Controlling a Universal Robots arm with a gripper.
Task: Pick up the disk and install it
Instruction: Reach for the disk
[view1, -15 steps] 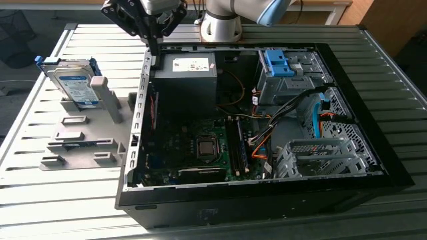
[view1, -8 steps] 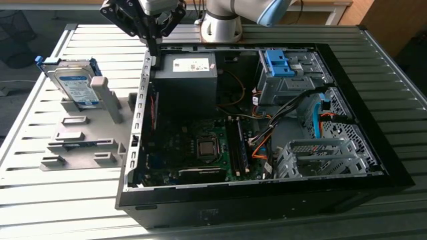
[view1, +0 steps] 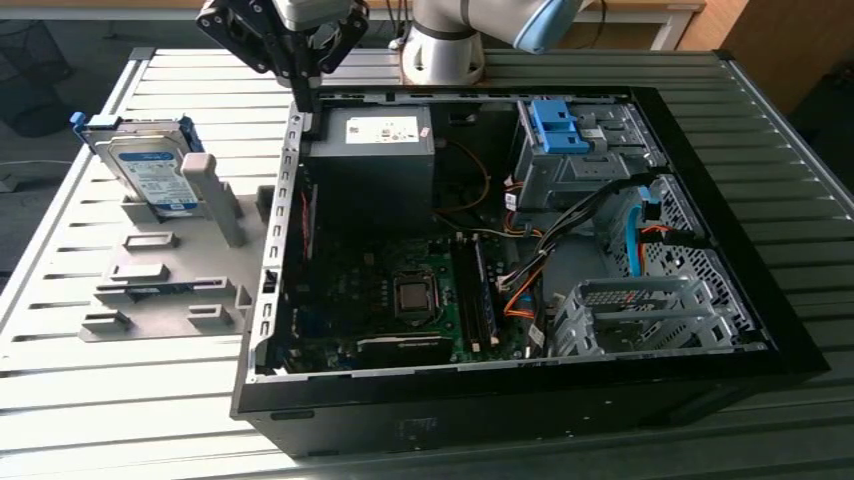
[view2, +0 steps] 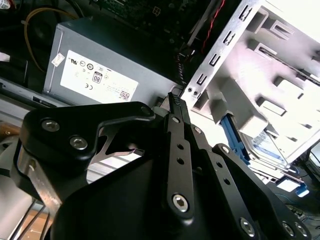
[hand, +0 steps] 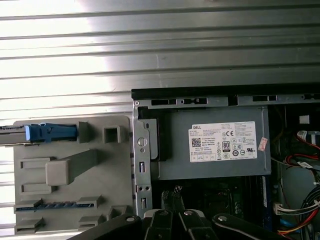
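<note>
The disk (view1: 144, 165), a silver drive with a white-and-blue label in a blue frame, stands on edge in the grey holder (view1: 174, 285) at the exterior view's left. In the first wrist view the disk (hand: 50, 132) appears edge-on as a blue strip. In the second wrist view the disk (view2: 265, 146) lies beyond the case wall. My gripper (view1: 307, 95) hangs over the back left corner of the open computer case (view1: 534, 390), above the grey power supply (view1: 374, 150). Its black fingers (view2: 175, 102) are shut with nothing held. In the first wrist view the gripper (hand: 170, 192) points down over the case.
Inside the case a bare blue bracket (view1: 554, 125) sits on the drive bay at the back. An empty metal cage (view1: 641, 310) stands at the front, exterior view's right. Cables (view1: 627, 235) run between them. The arm's base (view1: 447, 50) stands behind the case on the slatted table (view1: 80, 390).
</note>
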